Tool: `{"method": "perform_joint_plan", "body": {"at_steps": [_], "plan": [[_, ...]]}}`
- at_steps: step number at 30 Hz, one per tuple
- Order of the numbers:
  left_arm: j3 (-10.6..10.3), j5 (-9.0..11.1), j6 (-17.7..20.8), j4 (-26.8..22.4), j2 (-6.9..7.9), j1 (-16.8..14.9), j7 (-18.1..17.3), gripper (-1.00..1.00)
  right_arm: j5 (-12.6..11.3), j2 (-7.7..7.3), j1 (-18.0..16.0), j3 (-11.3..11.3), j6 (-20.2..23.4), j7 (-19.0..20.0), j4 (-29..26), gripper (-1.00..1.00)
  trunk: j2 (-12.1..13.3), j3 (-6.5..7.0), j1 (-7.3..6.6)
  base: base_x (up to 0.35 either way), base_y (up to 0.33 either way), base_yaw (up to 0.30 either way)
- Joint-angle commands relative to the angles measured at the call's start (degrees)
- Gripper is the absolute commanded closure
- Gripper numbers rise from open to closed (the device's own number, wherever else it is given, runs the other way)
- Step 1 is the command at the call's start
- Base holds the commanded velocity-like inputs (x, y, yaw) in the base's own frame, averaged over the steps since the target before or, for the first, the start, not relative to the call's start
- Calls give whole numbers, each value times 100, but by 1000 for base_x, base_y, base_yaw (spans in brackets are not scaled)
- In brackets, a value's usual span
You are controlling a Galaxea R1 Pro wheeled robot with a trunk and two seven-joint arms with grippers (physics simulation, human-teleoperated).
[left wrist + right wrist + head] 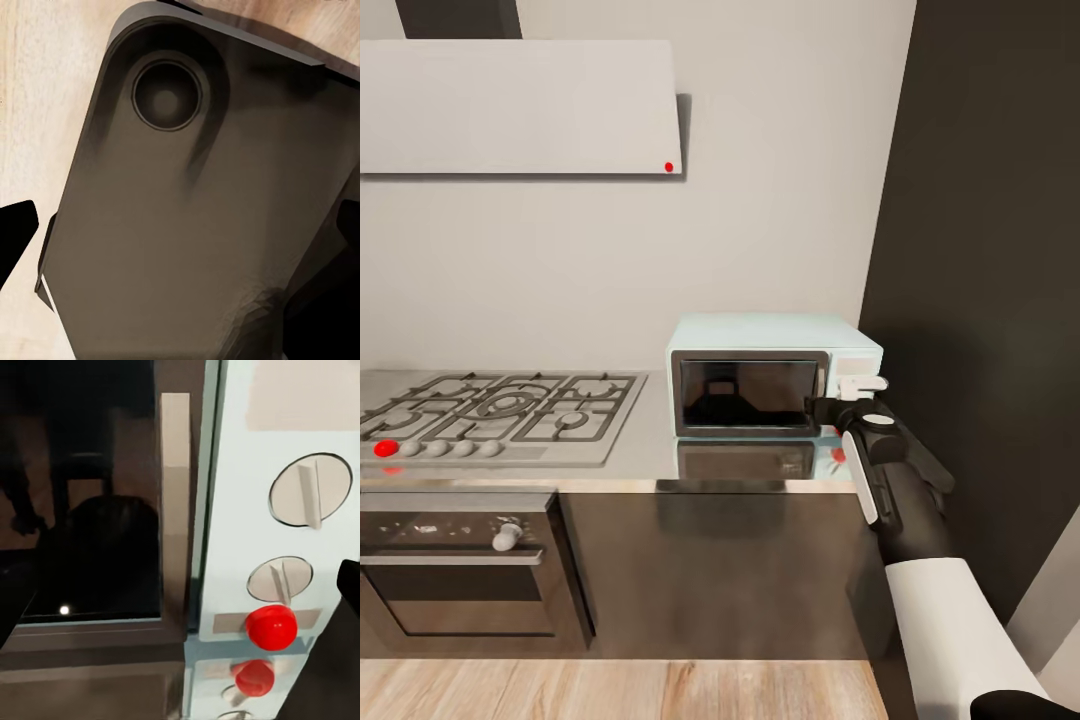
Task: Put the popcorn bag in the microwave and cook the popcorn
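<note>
right gripper [852,408] at the microwave [770,375] panel, 3 o'clock of its door; claw spread can't be told. red button [271,627] looks rigid, needing only a fingertip push.

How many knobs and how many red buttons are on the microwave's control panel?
On the microwave panel:
White knobs: 2
Red button: 1
Total: 3

One microwave [772,378] with two knobs [310,495] and one red button [271,627], one gas hob [500,414], one oven [460,565] and one hood [520,105] are counted.
</note>
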Motion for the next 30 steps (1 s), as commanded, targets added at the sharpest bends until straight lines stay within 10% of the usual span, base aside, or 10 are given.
{"method": "perform_joint_plan", "body": {"at_steps": [1,30], "plan": [[-10,33,-7,-6,-1,1,4,-100,27,-2,-4,10,35,-13,-5,-100,-3,-5,0,0,113,0],[-19,32,-7,-7,-1,1,4,-100,39,-17,-4,14,49,-7,31,-100,-3,-5,0,56,7,0]]}}
